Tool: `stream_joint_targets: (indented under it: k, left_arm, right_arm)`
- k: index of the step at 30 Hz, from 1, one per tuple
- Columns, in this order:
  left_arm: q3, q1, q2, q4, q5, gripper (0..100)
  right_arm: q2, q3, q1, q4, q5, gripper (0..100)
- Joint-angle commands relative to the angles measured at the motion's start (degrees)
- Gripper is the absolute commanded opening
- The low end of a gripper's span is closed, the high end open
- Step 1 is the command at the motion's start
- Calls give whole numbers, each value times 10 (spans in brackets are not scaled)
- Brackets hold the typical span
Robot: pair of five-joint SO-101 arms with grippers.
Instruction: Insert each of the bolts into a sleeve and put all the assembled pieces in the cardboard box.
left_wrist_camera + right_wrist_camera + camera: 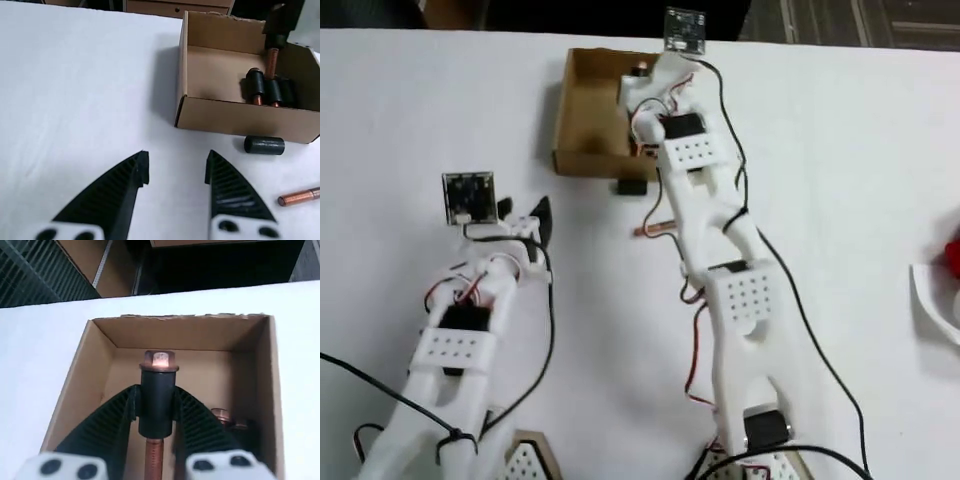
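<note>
Right wrist view: the right hand (156,399) is clenched on the black sleeve (156,405) of an assembled piece, held above the inside of the cardboard box (75,395). The bolt (160,360) sits head-up in that sleeve, with its shank hanging free below the jaws.

Hazard 1: the grip bears on the sleeve alone, so a strong tilt probably lets the bolt slide out.

Hazard 2: finished pieces (230,426) lie in the box corner near the shank. A release from height may strike them and bounce.

Left wrist view: the left hand (177,167) is released, over bare table (75,90). A loose sleeve (264,145) lies just beside the box's outer wall, and a loose bolt (299,196) lies near it.

Hazard 3: nudging the box may set that sleeve rolling.
</note>
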Motion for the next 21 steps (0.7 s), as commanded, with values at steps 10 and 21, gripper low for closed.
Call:
stream_joint_targets:
  k: [10, 21]
  left_arm:
    - [-4, -5, -16, -12, -1, 203]
    - [-4, -5, -16, -12, -1, 203]
  right_arm:
    - [113, -173, -18, 20, -4, 20]
    - [136, -173, -19, 18, -4, 20]
